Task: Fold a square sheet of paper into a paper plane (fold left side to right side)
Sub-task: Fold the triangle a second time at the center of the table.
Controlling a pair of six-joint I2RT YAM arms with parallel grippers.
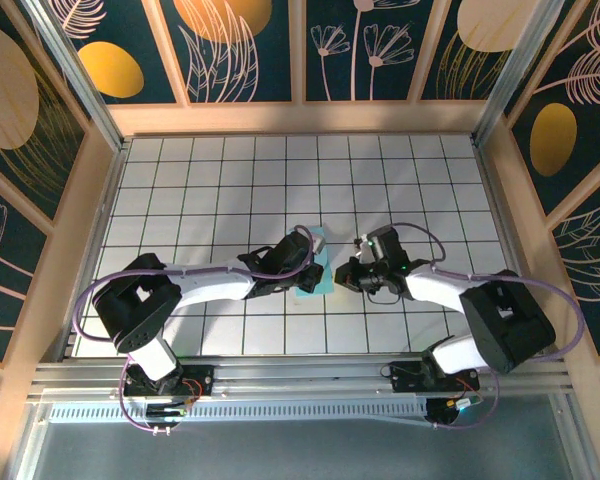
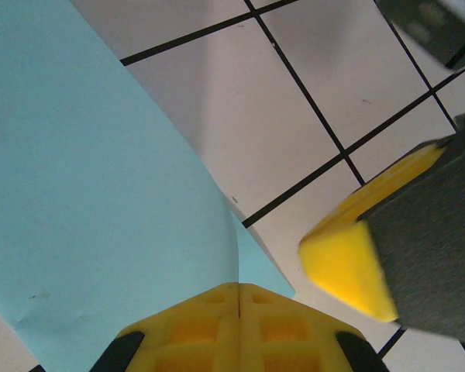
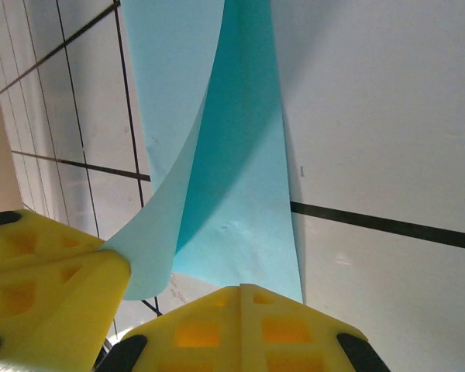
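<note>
The square sheet of paper (image 1: 318, 243) is light cyan and lies mid-table, partly folded over itself. In the left wrist view its left flap (image 2: 101, 194) curls up into the seam of my left gripper (image 2: 239, 288), which is shut on that edge. In the right wrist view the lifted flap (image 3: 170, 93) arches over the flat lower layer (image 3: 244, 201), and the left gripper's yellow fingers (image 3: 46, 287) pinch its corner. My right gripper (image 3: 240, 291) is shut, with its tips at the lower layer's near edge. I cannot tell whether they pinch it. From above, the left gripper (image 1: 308, 262) and right gripper (image 1: 346, 272) meet at the sheet.
The table (image 1: 220, 180) is white with a black grid. Wooden rails and patterned panels (image 1: 300, 50) wall it in at the back and sides. Purple cables (image 1: 420, 235) loop over both arms, and a metal rail (image 1: 300, 380) runs along the near edge.
</note>
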